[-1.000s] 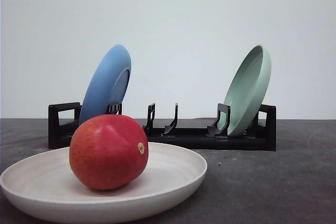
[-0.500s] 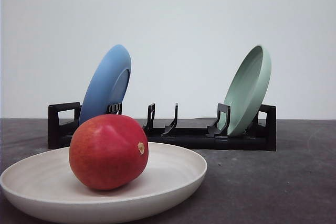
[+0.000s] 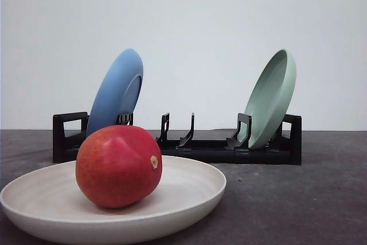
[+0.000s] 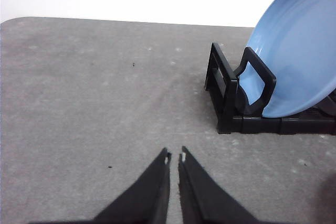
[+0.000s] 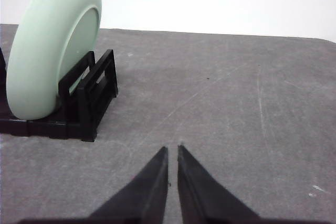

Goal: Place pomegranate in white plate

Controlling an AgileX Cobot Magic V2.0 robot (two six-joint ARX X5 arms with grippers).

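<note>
The pomegranate [image 3: 118,166], red with an orange blush and a pale stem scar, rests inside the white plate [image 3: 195,190] at the front left of the table in the front view. No finger touches it. My left gripper [image 4: 174,157] is shut with nothing in it, hovering over bare grey table near the rack's left end. Over the table beside the rack's right end, my right gripper [image 5: 172,149] is likewise shut and holds nothing.
A black dish rack [image 3: 212,147] stands behind the white plate. A blue plate [image 3: 116,93] [image 4: 299,51] leans in its left slot and a pale green plate [image 3: 270,98] [image 5: 50,45] in its right slot. Bare grey table lies to the right.
</note>
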